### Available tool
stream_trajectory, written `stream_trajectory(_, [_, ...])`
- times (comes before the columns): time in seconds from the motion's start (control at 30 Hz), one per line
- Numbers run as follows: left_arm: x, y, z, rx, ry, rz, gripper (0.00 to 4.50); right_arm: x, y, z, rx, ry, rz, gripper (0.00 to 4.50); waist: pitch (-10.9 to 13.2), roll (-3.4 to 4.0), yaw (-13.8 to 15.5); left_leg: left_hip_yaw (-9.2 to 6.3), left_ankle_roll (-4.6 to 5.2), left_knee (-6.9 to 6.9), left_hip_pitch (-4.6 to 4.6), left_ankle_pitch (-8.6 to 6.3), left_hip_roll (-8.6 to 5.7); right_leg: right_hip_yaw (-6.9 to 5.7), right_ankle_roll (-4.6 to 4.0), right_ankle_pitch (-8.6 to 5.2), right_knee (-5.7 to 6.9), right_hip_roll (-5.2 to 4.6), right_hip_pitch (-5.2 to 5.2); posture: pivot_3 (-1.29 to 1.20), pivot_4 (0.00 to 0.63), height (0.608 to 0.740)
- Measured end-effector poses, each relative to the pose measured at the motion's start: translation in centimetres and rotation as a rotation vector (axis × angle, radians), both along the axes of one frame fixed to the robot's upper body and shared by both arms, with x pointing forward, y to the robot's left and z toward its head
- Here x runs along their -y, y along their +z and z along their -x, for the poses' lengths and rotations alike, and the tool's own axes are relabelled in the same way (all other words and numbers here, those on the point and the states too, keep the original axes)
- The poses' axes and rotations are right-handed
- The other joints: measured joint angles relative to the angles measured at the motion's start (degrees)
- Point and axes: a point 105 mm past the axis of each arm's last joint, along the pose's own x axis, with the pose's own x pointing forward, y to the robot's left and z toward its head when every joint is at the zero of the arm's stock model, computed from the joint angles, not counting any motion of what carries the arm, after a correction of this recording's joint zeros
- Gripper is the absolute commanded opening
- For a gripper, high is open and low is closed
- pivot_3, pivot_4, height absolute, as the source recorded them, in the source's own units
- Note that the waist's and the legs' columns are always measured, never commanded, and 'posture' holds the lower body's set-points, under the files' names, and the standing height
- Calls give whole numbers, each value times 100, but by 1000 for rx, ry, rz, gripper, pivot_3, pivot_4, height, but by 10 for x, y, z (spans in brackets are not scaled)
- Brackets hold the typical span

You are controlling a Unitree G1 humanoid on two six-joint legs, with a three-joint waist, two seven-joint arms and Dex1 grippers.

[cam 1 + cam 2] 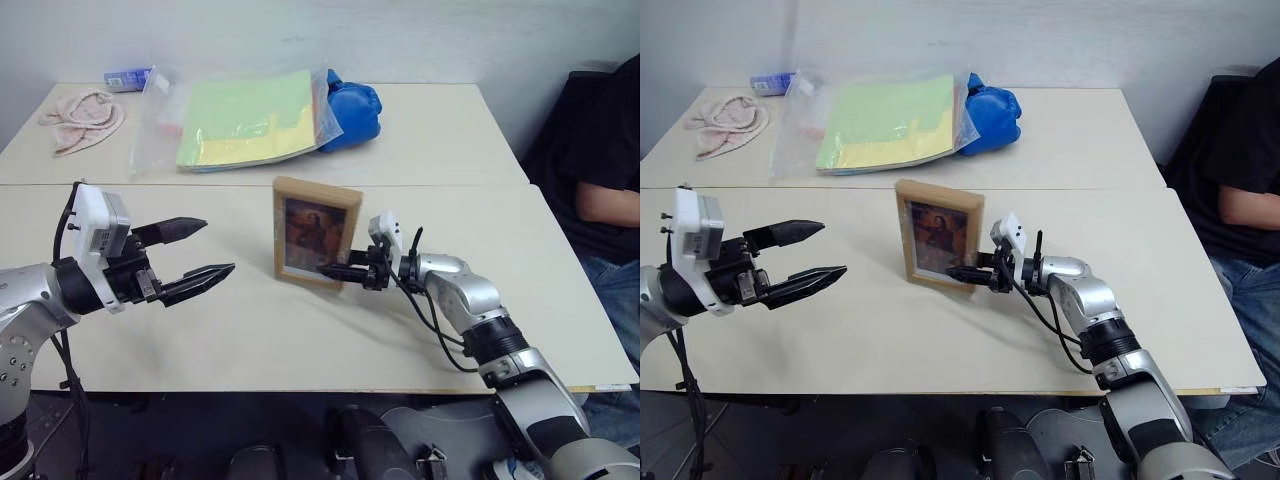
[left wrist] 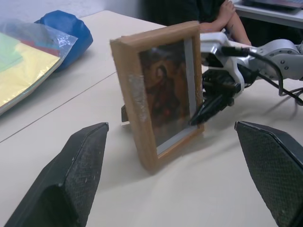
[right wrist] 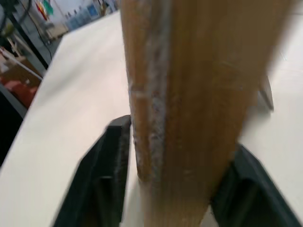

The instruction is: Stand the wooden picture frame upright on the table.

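Left gripper (image 1: 195, 252), two black fingers on a white-cased wrist: carried level above the large cream rectangular table (image 1: 150, 340), fingers spread wide, nothing between them. It is pointed toward the frame, which stands well apart from its tips.

Beyond the left gripper, on the far tabletop: a pink crumpled cloth (image 1: 82, 118), a small blue-and-white packet (image 1: 127, 78), a clear plastic bag of green and yellow sheets (image 1: 240, 120), and a blue rounded padded object (image 1: 350, 108) touching the bag's far edge.

Wooden picture frame (image 1: 316, 232), light-brown rectangular moulding around a dark portrait print: set upright on its lower edge on the near tabletop, between the two grippers, face turned toward the camera. In the left wrist view a dark prop is seen behind it (image 2: 124, 113), resting on the table.

Right gripper (image 1: 345, 270), black fingers on a silver arm: placed at the frame's lower corner, one finger at either face of the wooden edge. In the right wrist view a narrow gap shows beside the left finger (image 3: 106, 161); the grip is judged to be loosening, though contact on the other side cannot be told.

A seated person's arm (image 1: 607, 203) is seen beyond the right arm, off the table's end.

Step in hand, as judged: release. The fingers are best parted evenly and drawn straight back along their own line, so the corner is not dragged or twisted and the prop is left bearing the weight.
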Motion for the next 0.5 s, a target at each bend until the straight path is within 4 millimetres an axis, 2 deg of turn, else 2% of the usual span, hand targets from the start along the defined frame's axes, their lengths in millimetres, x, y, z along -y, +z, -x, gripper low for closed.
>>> stream_trajectory(0.1, [1,-1,-2,-19,-13,0,4500,12,2,2,-39,-6,35,4364,1,2,3,1,3,4,-3,-2,-1,1,2,1,0,-2,-1,0,150,740])
stream_trajectory(0.13, [1,-1,-3,-29,-18,6,4500,19,9,2,-28,-14,45,4465,2,3,9,0,4,4,-3,-2,-1,1,2,1,0,-2,-1,0,150,740])
stream_trajectory(0.23, [2,-2,-3,-44,-33,13,4500,55,37,2,27,-52,107,4465,2,3,26,-3,5,2,-4,-3,-1,-3,2,1,-7,-2,1,0,150,740])
stream_trajectory(0.4, [2,-1,-7,-50,-53,12,4500,107,84,24,60,-33,169,4465,3,5,28,-2,5,-2,-3,-3,-2,-3,3,2,-13,-1,2,0,150,740])
stream_trajectory(0.5, [2,0,-8,-47,-65,9,4500,124,109,38,87,-12,175,4465,3,5,7,-2,5,-3,1,-3,-1,-3,3,2,-12,2,6,0,150,740])
